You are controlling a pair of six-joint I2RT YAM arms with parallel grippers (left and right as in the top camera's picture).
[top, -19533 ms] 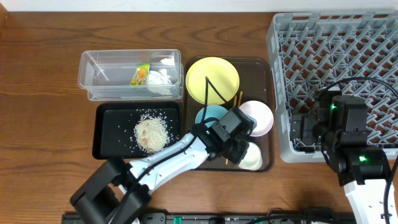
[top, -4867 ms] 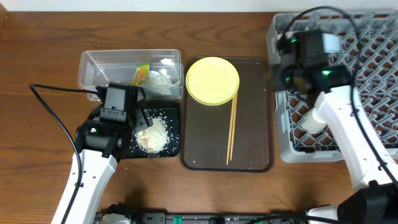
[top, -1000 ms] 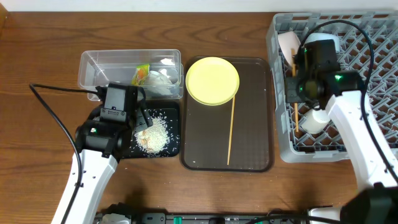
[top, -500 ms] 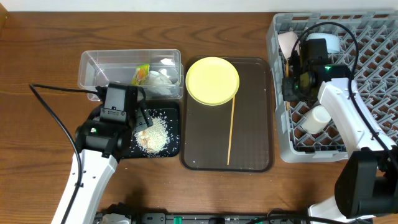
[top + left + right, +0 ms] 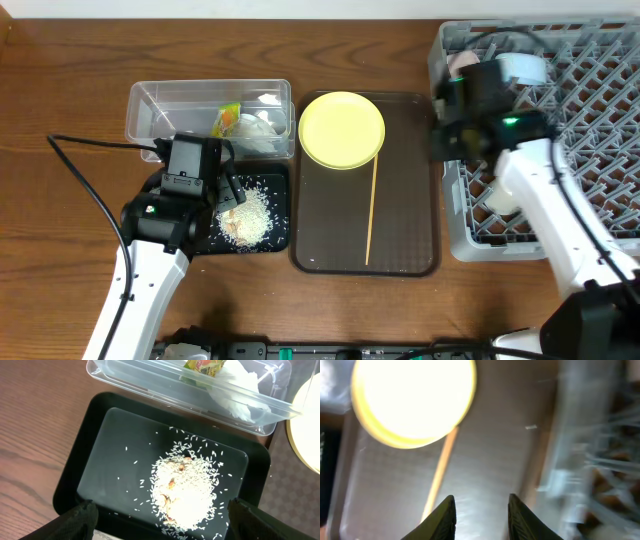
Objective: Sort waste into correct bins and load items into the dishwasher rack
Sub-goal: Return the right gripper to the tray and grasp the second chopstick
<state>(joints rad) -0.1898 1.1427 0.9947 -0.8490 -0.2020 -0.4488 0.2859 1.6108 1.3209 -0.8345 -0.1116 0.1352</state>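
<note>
My right gripper hovers open and empty over the right edge of the brown tray, beside the dishwasher rack; in the right wrist view its gripper has only tray between its fingers. A single chopstick lies on the tray below the yellow plate. My left gripper hangs wide open above the rice in the black tray. The clear tub holds the wrapper and tissue. A white bowl and white cup stand in the rack.
The brown serving tray sits between the bins and the rack. The rack's tall left wall stands right next to my right gripper. A black cable trails across the table left of my left arm.
My right gripper has swung left out of the rack to the brown tray's edge, and its jaws have partly closed. The left arm has risen, moved left and opened its gripper.
</note>
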